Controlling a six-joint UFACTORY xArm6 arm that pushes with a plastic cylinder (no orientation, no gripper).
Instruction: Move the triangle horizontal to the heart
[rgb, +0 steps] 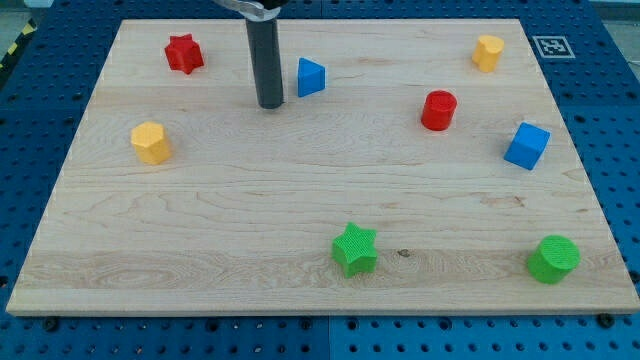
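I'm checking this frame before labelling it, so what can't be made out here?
- Camera view: the arm above my tip is cut off by the view's top edge.
- Which block is the heart: the yellow block at the view's left and the yellow block at the top right are too small to tell.

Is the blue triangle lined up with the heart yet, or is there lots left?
Nothing looks done yet. My tip sits just left of the blue triangle, near the view's top. The yellow heart lies lower, at the view's left. The triangle must come down level with it.
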